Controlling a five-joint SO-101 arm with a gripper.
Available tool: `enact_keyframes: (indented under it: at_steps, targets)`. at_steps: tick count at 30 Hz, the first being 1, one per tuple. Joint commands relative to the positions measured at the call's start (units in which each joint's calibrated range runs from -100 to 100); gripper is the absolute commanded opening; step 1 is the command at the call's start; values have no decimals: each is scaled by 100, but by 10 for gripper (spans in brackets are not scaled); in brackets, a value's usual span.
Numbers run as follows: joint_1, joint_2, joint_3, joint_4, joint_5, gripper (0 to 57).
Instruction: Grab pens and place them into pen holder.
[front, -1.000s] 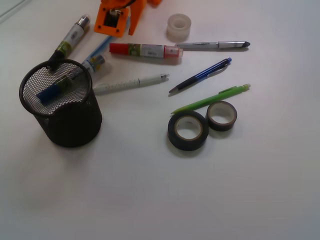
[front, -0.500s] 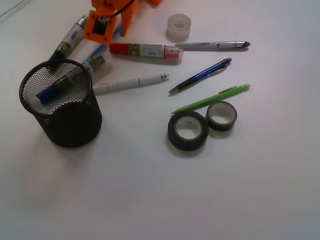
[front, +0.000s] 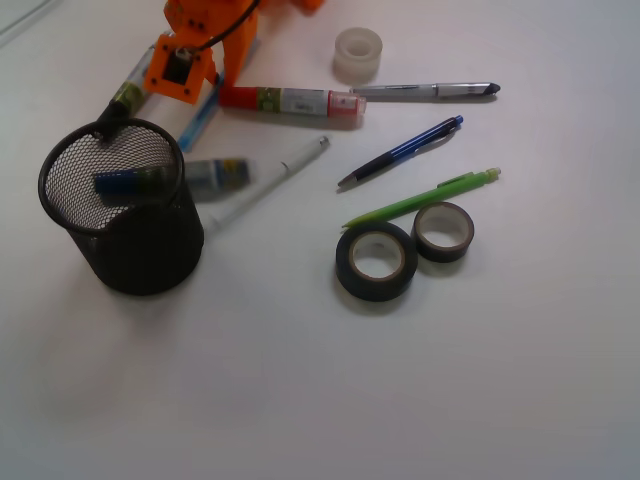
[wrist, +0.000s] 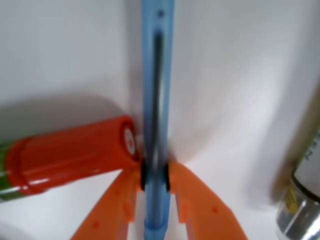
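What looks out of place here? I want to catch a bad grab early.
Little. The tool is shut on the light blue pen, right beside the red marker cap. One fat marker lies against the pen holder, and the white pen lies askew next to it.

A plain white tabletop (front: 420, 380) under soft, even light

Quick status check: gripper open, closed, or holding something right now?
Gripper: closed on the light blue pen, pinched between both orange fingers, with the red marker cap right beside it.
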Motion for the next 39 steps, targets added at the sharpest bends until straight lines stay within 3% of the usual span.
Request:
enact_keyframes:
  at_steps: [1,10,14,22,39]
  targets:
    - [-19,-568,-136,111,112,4]
    - [-71,-2574,-2591,1607,59,3]
    - [-422,-2438,-3687,636,-186,3]
    - [-901,-1095,-3786,-2899,-293,3]
    - [-639,1914,-3777,-6276,-322,3]
